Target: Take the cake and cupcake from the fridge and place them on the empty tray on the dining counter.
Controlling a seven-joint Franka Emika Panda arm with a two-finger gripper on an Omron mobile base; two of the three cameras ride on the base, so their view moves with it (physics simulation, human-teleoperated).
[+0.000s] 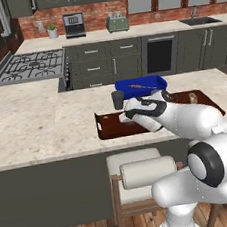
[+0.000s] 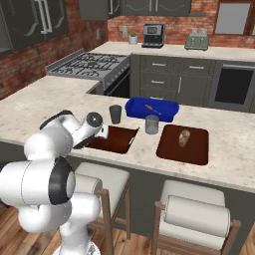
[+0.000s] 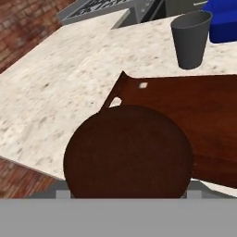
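Brown cupcake clamped in the claw, hovering at the near edge of the reddish tray on the table. Not set down yet; cake unseen.

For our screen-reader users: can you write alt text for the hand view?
A round brown cupcake sits close up between the gripper's wide-set finger tips, above the near corner of a dark reddish-brown tray on a pale speckled dining counter. Beyond the tray stand a dark grey cup and the edge of a blue tray.
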